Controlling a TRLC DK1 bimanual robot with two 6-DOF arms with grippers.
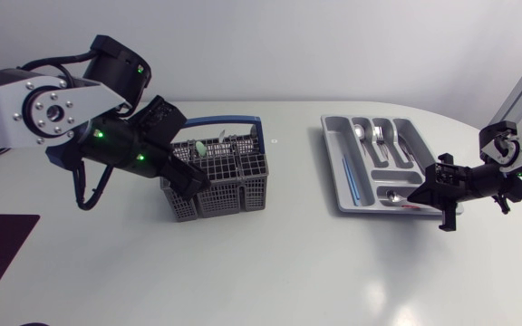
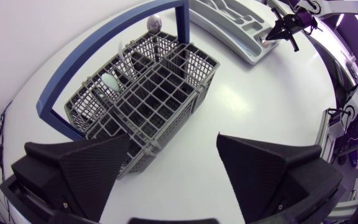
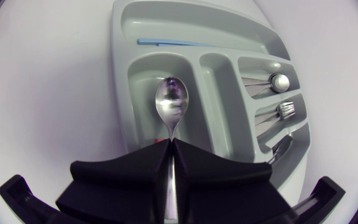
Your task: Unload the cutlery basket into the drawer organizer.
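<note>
The left end effector hangs spread wide well above the counter. The near corner of the cutlery basket reaches into the gap between its fingers, close to one of them; I cannot tell whether it touches. Ahead of this end effector, a pale rounded piece stands in a far cell of the basket. Beyond that, another rounded end pokes up beside the post of the blue handle.

The right end effector is pressed together on the handle of a spoon, pinching it from both sides. The spoon's bowl sticks out straight ahead of the fingertips, over a wide compartment of the drawer organizer. Farther ahead, a thin blue stick lies in the long compartment. Off to one side of this end effector, other spoons and forks lie in their own narrow slots.
</note>
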